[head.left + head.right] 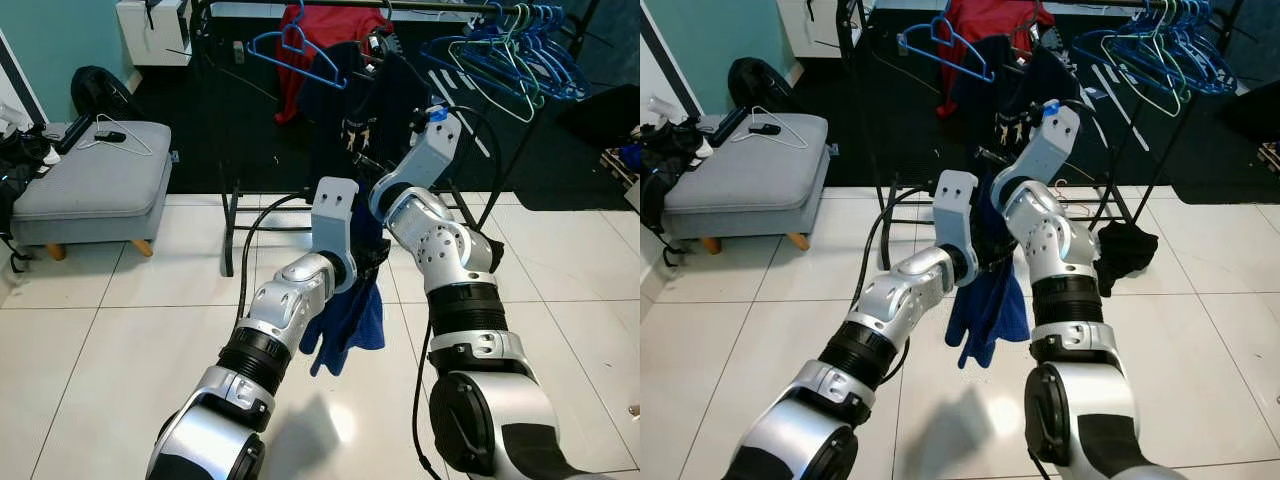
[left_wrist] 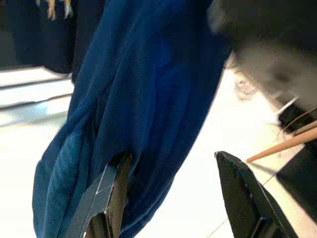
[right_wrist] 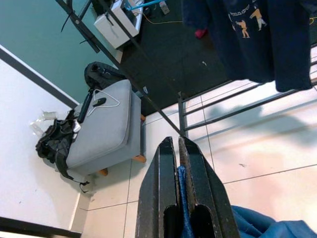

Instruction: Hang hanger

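Observation:
A blue garment hangs bunched between my two forearms, in front of the black clothes rack. My right gripper is shut on a fold of the blue garment, above the tiled floor. My left gripper is open, with the blue garment draped against one finger. A thin wooden rod shows beyond the other finger. On the rack hang a lone blue hanger, a row of several blue hangers, a red garment and a dark navy shirt.
A grey ottoman stands at the left with a white wire hanger and a dark item on it. Black bags lie beside it and behind it. A black cloth lies on the floor by the rack's base.

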